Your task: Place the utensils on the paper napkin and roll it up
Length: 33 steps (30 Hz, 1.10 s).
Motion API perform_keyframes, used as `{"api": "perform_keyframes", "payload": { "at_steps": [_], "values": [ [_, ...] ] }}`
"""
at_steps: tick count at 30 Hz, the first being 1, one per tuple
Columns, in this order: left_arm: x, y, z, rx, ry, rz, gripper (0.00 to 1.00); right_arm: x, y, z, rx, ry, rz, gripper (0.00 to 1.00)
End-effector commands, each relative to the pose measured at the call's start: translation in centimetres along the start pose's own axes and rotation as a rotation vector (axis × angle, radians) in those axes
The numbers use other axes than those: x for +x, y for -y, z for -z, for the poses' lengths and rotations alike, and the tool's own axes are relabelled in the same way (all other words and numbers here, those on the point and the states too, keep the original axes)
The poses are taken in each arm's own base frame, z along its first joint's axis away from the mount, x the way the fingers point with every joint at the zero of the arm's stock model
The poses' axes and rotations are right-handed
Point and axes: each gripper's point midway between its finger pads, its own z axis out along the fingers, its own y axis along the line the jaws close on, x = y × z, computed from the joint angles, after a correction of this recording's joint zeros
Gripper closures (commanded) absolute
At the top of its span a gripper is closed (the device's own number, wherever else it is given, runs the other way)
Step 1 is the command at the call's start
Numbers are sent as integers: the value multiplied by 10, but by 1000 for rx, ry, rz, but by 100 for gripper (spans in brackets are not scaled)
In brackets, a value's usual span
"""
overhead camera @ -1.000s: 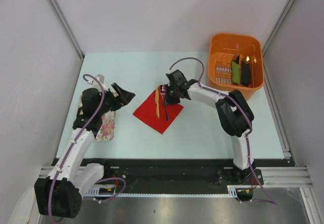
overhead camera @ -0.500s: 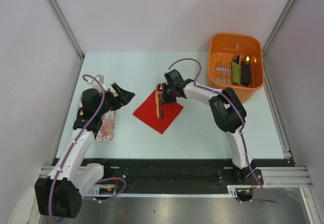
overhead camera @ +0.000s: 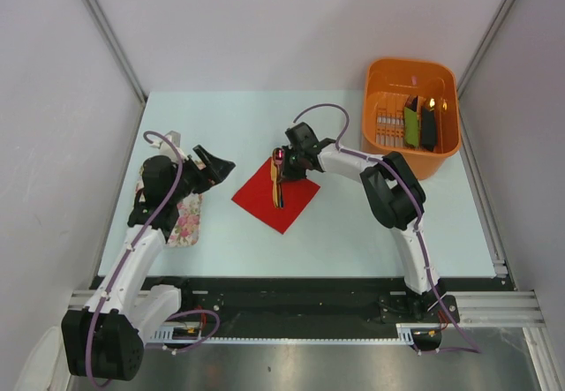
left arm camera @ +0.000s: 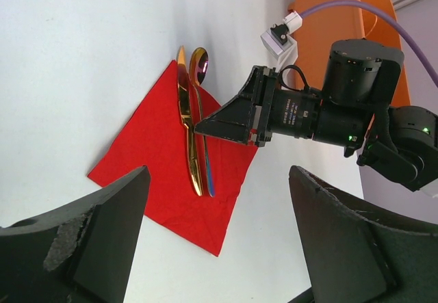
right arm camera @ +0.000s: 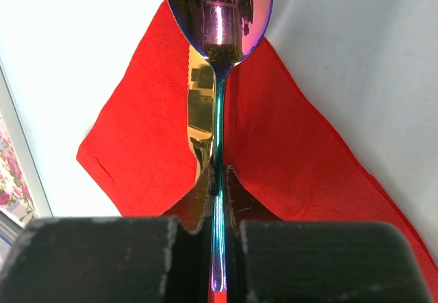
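The red paper napkin (overhead camera: pixel 275 199) lies flat at the table's middle, one corner toward me. A gold knife (overhead camera: pixel 274 184) lies on it. My right gripper (overhead camera: pixel 286 172) is shut on the thin blue handle of a spoon (right arm camera: pixel 218 16), beside the knife on its right and low over the napkin. The spoon's dark iridescent bowl pokes past the napkin's far edge. The left wrist view shows the knife (left arm camera: pixel 187 135), the spoon (left arm camera: pixel 200 67), the napkin (left arm camera: pixel 157 180) and the right gripper (left arm camera: pixel 200 125). My left gripper (overhead camera: pixel 217 165) is open and empty, left of the napkin.
An orange basket (overhead camera: pixel 388 78) at the back right holds green and black oblong items (overhead camera: pixel 420 122). A white floral cloth (overhead camera: pixel 187 219) lies at the left, under my left arm. Grey walls close in both sides.
My right gripper has shifted slightly left with the spoon, bringing its handle alongside the gold knife on the napkin. The left arm has not moved.
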Motion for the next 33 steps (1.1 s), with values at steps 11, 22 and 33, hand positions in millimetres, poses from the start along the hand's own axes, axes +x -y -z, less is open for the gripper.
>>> {"api": "perform_keyframes", "payload": {
  "at_steps": [11,22,33],
  "values": [
    [2,-2,-1,17,2,19,15,-27,-43,25,-85,102,27,100],
    [5,-3,-1,17,0,25,15,-19,-53,19,-69,84,-8,100],
    [7,-4,-2,23,-8,29,15,-31,-45,23,-43,109,14,100]
  ]
}}
